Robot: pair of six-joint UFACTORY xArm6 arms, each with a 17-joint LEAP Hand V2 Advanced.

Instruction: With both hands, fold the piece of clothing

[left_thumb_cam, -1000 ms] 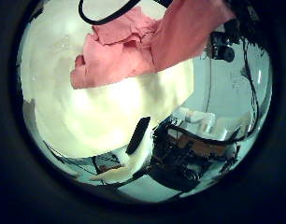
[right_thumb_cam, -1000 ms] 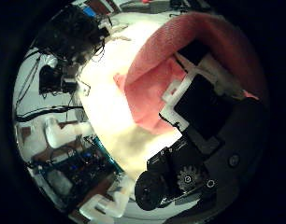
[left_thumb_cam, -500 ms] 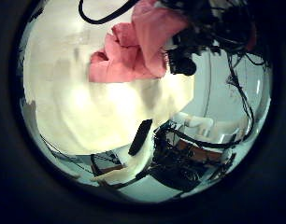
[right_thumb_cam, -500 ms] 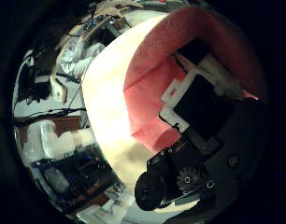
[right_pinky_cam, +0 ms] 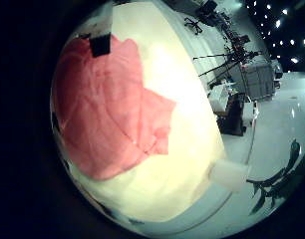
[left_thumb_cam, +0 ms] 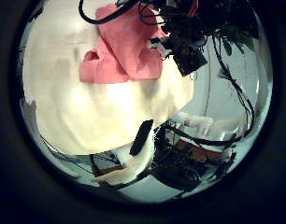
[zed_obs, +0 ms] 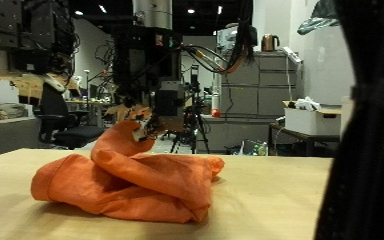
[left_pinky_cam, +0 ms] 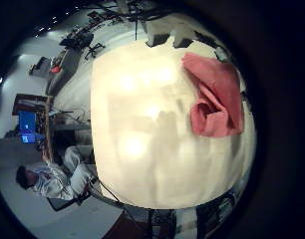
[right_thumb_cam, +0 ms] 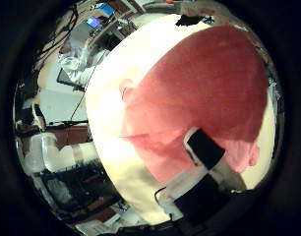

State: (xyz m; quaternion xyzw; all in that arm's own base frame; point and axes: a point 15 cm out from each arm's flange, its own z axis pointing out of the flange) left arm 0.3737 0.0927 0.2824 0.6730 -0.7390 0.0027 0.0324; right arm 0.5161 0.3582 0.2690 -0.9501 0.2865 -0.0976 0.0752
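One piece of clothing (zed_obs: 126, 185) on the worktop (zed_obs: 279, 215): a single orange heap, count it as one. One worktop carrying it. Two robot hands (zed_obs: 150, 115) counted in the outside view, one at twelve o'clock from the heap, one at the upper left. The palm views give their own tally: one piece of clothing in each of the four, one pale worktop under it, and one robot hand showing in the left thumb side view.

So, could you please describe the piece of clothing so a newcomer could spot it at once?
Start at the pale wooden table. On it lies a crumpled orange-pink garment, one corner raised toward a hand. It is the only soft, coloured thing on the table.
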